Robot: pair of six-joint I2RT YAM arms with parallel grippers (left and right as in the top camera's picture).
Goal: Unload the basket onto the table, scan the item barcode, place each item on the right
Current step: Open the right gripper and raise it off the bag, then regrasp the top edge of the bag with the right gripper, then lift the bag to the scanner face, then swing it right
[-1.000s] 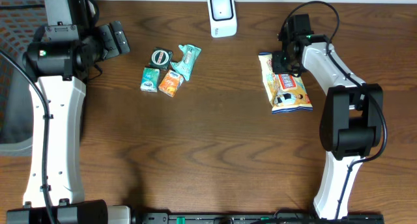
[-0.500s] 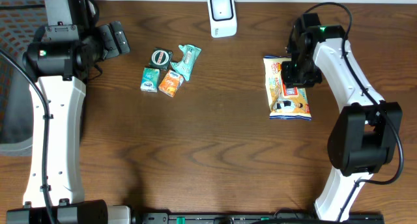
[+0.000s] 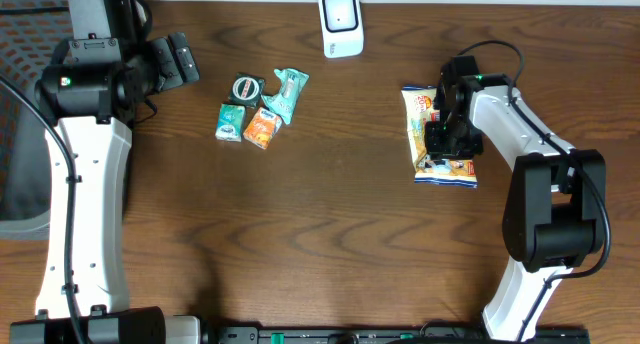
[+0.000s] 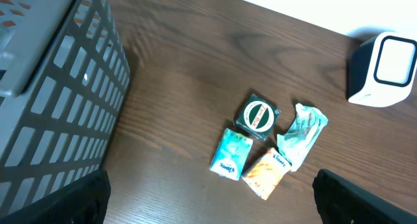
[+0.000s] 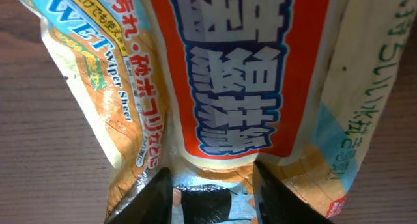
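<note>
Being tackled at this point is only the opening step of the task. The wet-wipe packet (image 3: 447, 169) is lying flat on the right side of the brown wooden surface (image 3: 320, 234), well apart from the white barcode scanner (image 3: 341, 22) at the far edge. Nothing is being presented to the scanner yet. By this reading, the lifting, the carrying across and the turning of the barcode toward the scanner window are all left to do. The barcode itself is not being shown in any view.

The right arm is being bent over the packet with its wrist pointing down, and the right claw (image 3: 446, 136) is being held low over the packet's middle. In the right wrist view its two fingers are being set partly apart, one on each side of a raised part of the wrapper. Whether the film is actually being pinched cannot be told.

The left arm is being held at the far left corner, away from the work. The left claw (image 4: 208, 203) is spread wide with nothing in it. It is being pointed toward a cluster of small goods: a square dark green pack with a round label (image 3: 246, 87), a teal pack (image 3: 230, 122), an orange pack (image 3: 261, 129) and a crumpled wrapper (image 3: 286, 92). A grey basket (image 4: 52, 100) is standing beside them.
</note>
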